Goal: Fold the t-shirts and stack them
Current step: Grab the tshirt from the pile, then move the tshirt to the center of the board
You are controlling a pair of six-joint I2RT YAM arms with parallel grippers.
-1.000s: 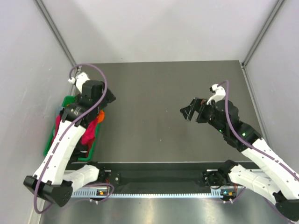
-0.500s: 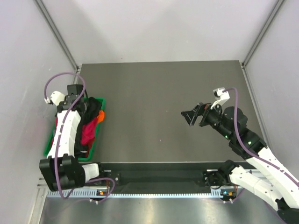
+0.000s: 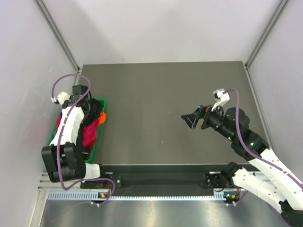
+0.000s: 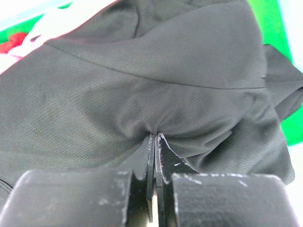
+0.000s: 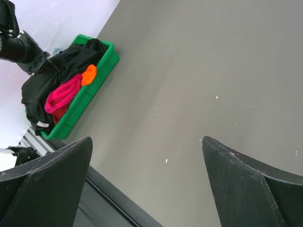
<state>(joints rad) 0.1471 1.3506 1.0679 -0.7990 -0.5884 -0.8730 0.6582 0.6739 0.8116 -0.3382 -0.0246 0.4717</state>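
The t-shirts lie heaped in a green bin (image 3: 96, 147) at the table's left edge. A black t-shirt (image 3: 94, 109) is on top, with magenta (image 3: 88, 135) and orange (image 3: 101, 118) cloth beside it. My left gripper (image 4: 155, 136) is down in the bin, shut on a pinched fold of the black t-shirt (image 4: 142, 85). My right gripper (image 3: 191, 118) hangs open over the bare table at mid-right, holding nothing. The right wrist view shows the bin (image 5: 90, 97) from afar, with the black t-shirt (image 5: 57, 71), magenta (image 5: 61, 94) and orange (image 5: 89, 74) cloth.
The dark table (image 3: 161, 94) is walled by grey panels on the left, back and right. The bin sits close to the left wall. A dark rail (image 3: 161, 179) runs along the near edge between the arm bases.
My left arm swung left, toward the near edge, and down into the bin, and its jaws went from open to shut on the black cloth. The right gripper barely shifted.
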